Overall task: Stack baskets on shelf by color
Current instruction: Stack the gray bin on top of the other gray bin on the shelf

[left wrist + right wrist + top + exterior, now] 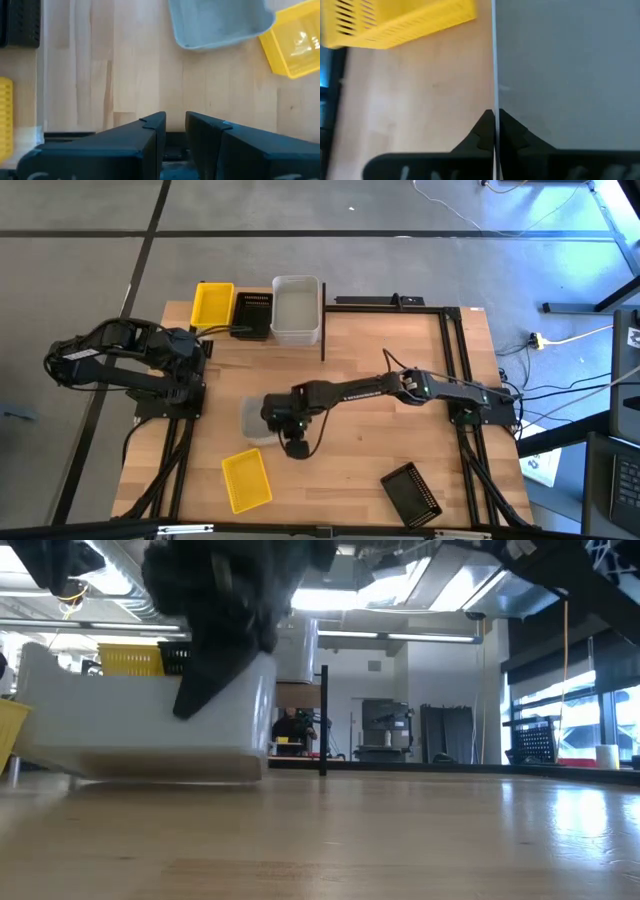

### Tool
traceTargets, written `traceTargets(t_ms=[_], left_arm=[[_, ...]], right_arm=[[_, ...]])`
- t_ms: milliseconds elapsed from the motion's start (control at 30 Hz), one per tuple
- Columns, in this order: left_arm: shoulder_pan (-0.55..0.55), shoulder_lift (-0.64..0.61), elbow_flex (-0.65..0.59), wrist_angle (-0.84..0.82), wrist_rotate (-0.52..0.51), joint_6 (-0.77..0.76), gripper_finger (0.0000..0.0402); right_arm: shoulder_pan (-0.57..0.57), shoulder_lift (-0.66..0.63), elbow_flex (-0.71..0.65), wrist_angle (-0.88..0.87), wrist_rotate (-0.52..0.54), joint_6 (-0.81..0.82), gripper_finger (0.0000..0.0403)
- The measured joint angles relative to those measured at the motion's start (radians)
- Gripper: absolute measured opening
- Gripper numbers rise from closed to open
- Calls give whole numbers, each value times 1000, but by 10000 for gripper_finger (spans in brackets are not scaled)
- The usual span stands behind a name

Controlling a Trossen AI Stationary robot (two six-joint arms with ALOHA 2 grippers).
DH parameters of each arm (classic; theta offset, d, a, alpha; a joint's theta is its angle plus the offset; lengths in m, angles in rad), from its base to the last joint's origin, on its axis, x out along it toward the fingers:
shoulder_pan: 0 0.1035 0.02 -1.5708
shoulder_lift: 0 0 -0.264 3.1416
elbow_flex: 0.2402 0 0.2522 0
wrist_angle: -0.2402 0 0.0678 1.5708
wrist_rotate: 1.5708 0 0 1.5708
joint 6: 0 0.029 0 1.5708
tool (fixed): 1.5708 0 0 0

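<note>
Translucent white-grey basket point(252, 420) wall sits pinched between the right gripper's point(493, 131) closed fingers. Far beyond it, three baskets line the shelf point(385, 304); beside it lies a yellow basket point(246, 479), a black one point(412, 492) farther off. The left gripper point(175, 131) waits, parted.

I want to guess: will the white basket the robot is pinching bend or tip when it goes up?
The white basket probably tips: the right gripper pinches only one thin wall, and one end already looks raised. Empty, thin plastic, so likely light; the wall might flex slightly.
</note>
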Motion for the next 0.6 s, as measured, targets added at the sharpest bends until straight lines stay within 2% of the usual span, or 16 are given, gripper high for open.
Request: traceTargets(t_ms=[167,433,600], left_arm=[[0,0,0,16,48,96,66],[0,-39,0,266,128,101,66],[0,-75,0,360,128,112,66]], right_arm=[[36,-53,1,-69,39,179,0],[74,-184,2,-195,226,456,0],[115,-270,3,-239,295,614,0]])
